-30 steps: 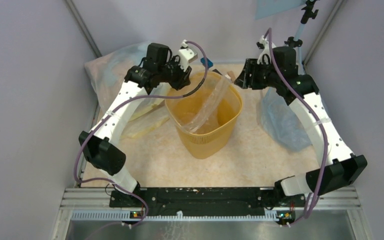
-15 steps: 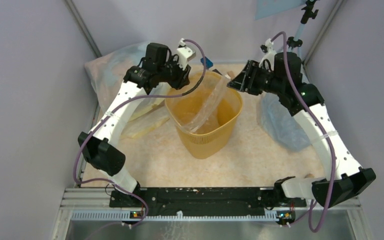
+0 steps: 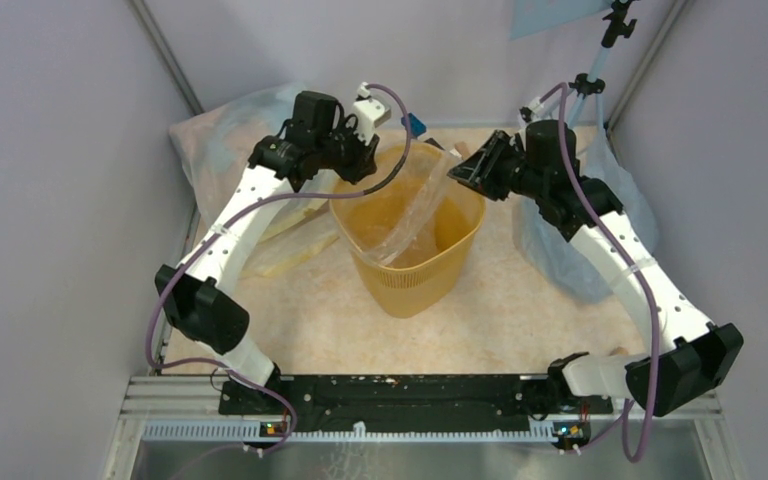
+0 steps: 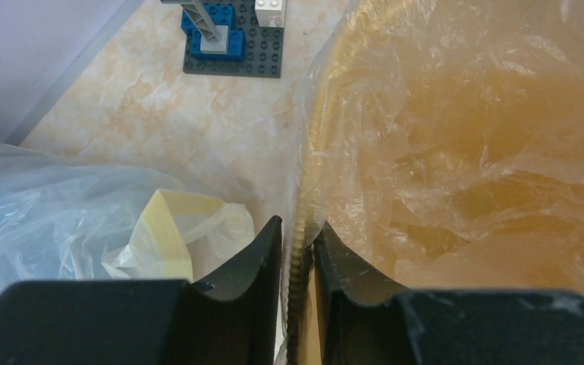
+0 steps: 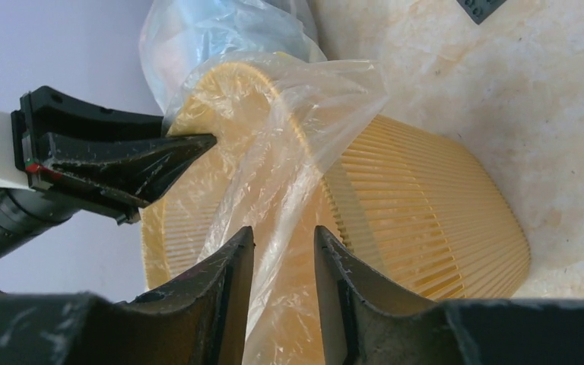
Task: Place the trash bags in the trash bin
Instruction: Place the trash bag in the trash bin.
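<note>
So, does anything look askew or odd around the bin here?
The trash bag is not seated: it hangs as a crumpled diagonal strip inside the trash bin, one loose flap poking above the far-right rim, where the right gripper straddles the film. Nothing looks spilled or broken.

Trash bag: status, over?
Left gripper clamped on trash bin rim and film. Right gripper open, astride trash bag strand. Bag partly in bin, one edge above rim. Bluish sack beside bin, not blocking.

The table [image 3: 340, 320] carries the trash bin [image 3: 415, 280], sacks [image 3: 560, 250] and block tower [image 4: 232, 46].
</note>
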